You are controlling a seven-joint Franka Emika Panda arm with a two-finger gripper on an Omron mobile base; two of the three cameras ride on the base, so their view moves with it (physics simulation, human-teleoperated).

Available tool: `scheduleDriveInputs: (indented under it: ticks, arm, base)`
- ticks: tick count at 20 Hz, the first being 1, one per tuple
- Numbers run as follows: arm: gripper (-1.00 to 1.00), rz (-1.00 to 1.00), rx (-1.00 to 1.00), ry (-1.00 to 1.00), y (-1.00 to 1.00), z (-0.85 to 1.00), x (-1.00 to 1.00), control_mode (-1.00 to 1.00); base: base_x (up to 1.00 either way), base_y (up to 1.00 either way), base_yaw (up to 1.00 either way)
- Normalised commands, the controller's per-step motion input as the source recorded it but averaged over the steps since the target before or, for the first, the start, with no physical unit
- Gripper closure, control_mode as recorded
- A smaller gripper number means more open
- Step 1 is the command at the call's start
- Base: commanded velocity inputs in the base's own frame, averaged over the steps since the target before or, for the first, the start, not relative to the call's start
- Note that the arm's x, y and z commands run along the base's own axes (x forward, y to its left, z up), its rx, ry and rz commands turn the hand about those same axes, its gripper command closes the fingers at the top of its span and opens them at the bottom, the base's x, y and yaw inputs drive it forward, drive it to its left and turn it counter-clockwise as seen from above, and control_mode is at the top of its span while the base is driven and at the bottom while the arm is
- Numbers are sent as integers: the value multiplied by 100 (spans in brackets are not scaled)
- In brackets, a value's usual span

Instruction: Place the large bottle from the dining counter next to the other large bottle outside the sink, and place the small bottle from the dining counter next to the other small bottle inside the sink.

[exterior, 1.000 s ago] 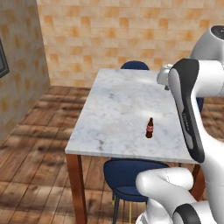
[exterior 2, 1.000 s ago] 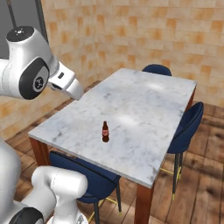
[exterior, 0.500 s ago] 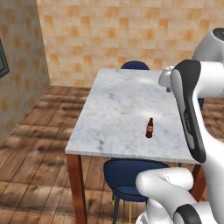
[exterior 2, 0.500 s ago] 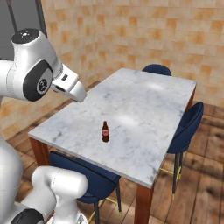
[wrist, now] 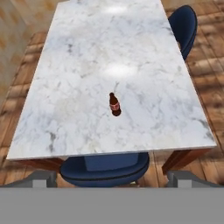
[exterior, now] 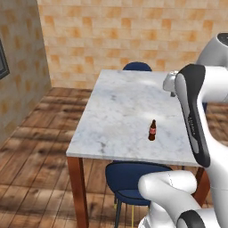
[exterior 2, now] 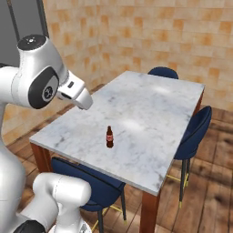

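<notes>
One small bottle [exterior: 152, 130] stands upright on the dining counter [exterior: 120, 111] — dark brown, long-necked, red label — toward the near edge and well apart from every side; I see it too from the right base camera [exterior 2: 109, 137] and from the hand camera [wrist: 114, 104]. From the hand camera I look steeply down on the marble top [wrist: 78, 78], with the gripper [wrist: 112, 178] high above the near edge; its two fingertips [wrist: 41, 177] sit at opposite sides of the lower picture, spread wide with nothing between them. One blue chair [wrist: 105, 168] is tucked under the near edge, mostly hidden by the slab, and a second [wrist: 183, 26] at the right side is partly hidden by the table. A third chair [exterior: 137, 67] at the far end shows just its backrest in the base cameras. In the left base camera my own arm covers the counter's right edge — the hand itself is hard to make out there.
</notes>
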Motion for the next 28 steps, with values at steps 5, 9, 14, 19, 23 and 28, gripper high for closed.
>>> scheduleDriveInputs:
  ticks: [5,9,14,19,23,28]
  arm:
    - [-100,0,0,3,-2,-12,0,-100]
    - [-100,0,0,4,-5,-12,0,-100]
    - [-100,0,0,4,-8,-2,0,-100]
    - [-100,0,0,5,-6,-8,0,-100]
    - [-100,1,0,4,-4,-15,1,-100]
    - [-100,2,-1,1,-1,-19,12,-100]
  base:
    - [0,0,0]
    - [0,0,0]
    - [0,0,0]
    - [0,0,0]
    - [0,0,0]
    - [0,0,0]
